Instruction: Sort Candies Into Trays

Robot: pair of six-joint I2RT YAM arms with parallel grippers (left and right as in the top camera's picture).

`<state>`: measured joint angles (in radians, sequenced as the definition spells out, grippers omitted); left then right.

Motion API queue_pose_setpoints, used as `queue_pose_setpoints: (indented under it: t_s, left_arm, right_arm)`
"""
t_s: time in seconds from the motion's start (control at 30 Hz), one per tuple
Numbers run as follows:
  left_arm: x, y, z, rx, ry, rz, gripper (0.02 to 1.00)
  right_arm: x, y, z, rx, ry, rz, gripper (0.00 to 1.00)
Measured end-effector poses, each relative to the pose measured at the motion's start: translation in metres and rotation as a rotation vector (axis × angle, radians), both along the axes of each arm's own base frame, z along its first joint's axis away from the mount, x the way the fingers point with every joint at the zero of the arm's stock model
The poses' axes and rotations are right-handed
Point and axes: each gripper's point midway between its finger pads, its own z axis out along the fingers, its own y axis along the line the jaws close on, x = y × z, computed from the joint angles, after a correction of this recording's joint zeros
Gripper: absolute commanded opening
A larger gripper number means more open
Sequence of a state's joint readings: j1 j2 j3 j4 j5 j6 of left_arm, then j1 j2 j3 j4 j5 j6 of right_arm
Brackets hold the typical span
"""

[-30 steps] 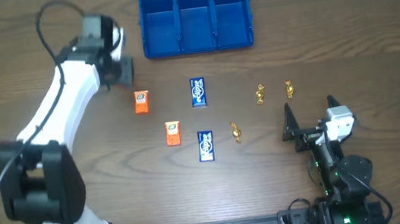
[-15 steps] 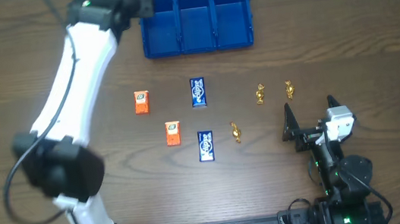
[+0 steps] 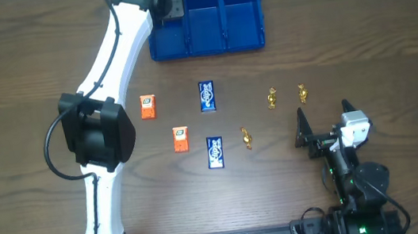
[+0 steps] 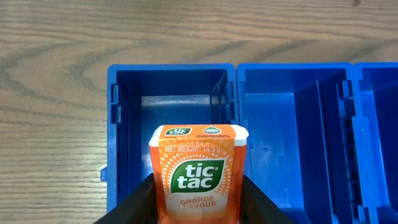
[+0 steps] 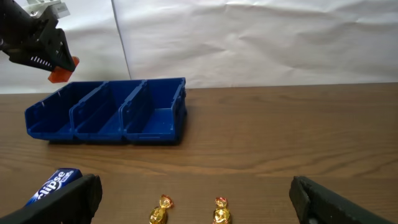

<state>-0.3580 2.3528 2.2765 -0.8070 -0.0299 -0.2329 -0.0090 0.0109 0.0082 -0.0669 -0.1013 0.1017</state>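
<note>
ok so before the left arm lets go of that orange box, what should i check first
1. Grip: ok. The left gripper clamps the orange box on both sides, tilted.
2. Position: ok. The left wrist view shows the box over the end compartment of the blue tray.
3. Compartment free: ok. Nothing lies in it.
4. Other arm clear: ok. The right gripper sits open near the gold candies, well away from the tray.
5. Drop height: cannot tell. The right wrist view shows the box above the rim, but not how far.
</note>
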Motion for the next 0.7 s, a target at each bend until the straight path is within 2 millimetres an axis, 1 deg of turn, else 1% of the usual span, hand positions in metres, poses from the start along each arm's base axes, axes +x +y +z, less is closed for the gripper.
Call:
queue_pose_setpoints:
  t_s: [0.1,0.17,0.2,0.27,0.33,0.37,0.47,0.5,0.6,0.63,0.7]
  left_arm:
    - [-0.001,0.001,0.0,0.005,0.004,0.006,0.066]
    - [-0.003,0.002,-0.002,0.009,0.013,0.007,0.143]
    - [-0.004,0.003,-0.003,0.012,0.019,0.007,0.198]
    - [-0.005,0.004,-0.003,0.017,0.023,0.008,0.316]
    - [-0.005,0.004,-0.004,0.022,0.024,0.007,0.476]
    - [-0.005,0.005,-0.004,0.025,0.024,0.004,0.619]
    - [-0.005,0.006,-0.004,0.036,0.02,0.0,0.869]
    - [-0.004,0.007,-0.003,0.043,0.019,-0.005,0.895]
    - [-0.005,0.01,0.001,0.049,0.016,-0.002,0.897]
    - [-0.008,0.012,0.006,0.055,0.015,0.002,0.899]
    - [-0.014,0.019,0.029,0.064,-0.012,0.015,0.895]
  right_arm:
    - [0.0,0.0,0.0,0.0,0.0,0.0,0.998]
    - [0.0,0.0,0.0,0.0,0.0,0.0,0.998]
    - [0.0,0.0,0.0,0.0,0.0,0.0,0.998]
    - [0.0,0.0,0.0,0.0,0.0,0.0,0.998]
    - [0.0,0.0,0.0,0.0,0.0,0.0,0.998]
    - [0.0,0.0,0.0,0.0,0.0,0.0,0.998]
    - [0.0,0.0,0.0,0.0,0.0,0.0,0.998]
    - [0.0,0.0,0.0,0.0,0.0,0.0,0.998]
    - [0.0,0.0,0.0,0.0,0.0,0.0,0.998]
    - [0.0,0.0,0.0,0.0,0.0,0.0,0.998]
    - [0.0,0.0,0.0,0.0,0.0,0.0,0.998]
